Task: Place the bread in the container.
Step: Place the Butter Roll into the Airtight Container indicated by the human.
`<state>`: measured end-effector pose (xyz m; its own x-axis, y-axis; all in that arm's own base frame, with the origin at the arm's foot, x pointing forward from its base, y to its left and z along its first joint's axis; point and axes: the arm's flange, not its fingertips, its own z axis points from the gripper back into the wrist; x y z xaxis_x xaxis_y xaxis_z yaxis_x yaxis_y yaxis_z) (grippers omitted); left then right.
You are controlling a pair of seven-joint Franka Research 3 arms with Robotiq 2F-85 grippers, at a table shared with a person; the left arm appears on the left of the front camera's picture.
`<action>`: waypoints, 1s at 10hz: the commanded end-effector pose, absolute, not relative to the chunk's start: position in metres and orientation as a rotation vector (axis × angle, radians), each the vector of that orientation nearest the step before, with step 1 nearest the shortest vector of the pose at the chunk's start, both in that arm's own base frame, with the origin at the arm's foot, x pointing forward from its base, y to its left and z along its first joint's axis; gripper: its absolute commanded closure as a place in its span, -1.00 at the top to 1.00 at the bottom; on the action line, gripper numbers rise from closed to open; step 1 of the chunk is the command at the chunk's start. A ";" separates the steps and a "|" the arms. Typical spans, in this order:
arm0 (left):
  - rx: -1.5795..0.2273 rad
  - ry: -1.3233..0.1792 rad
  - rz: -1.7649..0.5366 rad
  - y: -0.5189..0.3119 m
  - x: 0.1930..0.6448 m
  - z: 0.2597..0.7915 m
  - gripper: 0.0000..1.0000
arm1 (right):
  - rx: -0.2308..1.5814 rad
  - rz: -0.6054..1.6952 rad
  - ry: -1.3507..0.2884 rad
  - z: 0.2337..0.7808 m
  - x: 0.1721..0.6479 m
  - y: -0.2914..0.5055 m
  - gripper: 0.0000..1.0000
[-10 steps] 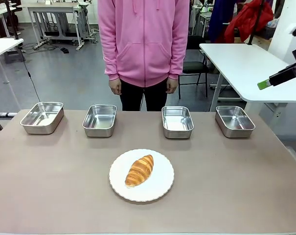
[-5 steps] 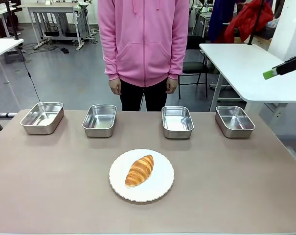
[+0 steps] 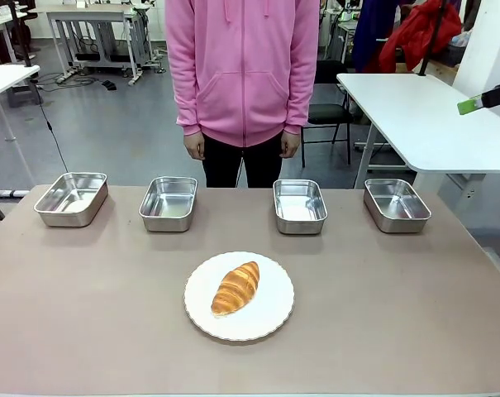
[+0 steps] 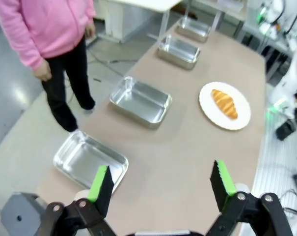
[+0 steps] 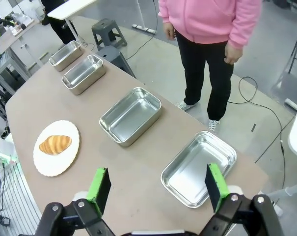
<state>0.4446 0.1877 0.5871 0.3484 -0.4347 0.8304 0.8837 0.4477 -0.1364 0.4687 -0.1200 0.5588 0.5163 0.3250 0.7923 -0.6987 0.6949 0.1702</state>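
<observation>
4 empty containers (image 3: 300,205) wait beyond the plate (image 3: 270,318), where the bread (image 3: 235,287) lies untouched. The right fingers (image 5: 100,186), spread wide, have drifted higher and farther from the plate; left fingers (image 4: 100,183) spread too. No grasp has begun.

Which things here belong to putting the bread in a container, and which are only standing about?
For the job: bread, four empty steel trays (which one is meant, I cannot tell), left gripper and right gripper, both open.
Just there: white plate under the bread, side table behind, person in pink.
</observation>
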 end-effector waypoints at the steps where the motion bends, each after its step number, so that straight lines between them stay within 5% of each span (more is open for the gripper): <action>1: -0.696 -0.872 -0.938 0.191 0.446 0.591 1.00 | 0.535 0.673 -0.834 0.555 0.481 -0.127 1.00; 10: -0.649 -0.856 -0.753 0.149 0.440 0.575 1.00 | 0.558 0.654 -0.819 0.545 0.494 -0.132 1.00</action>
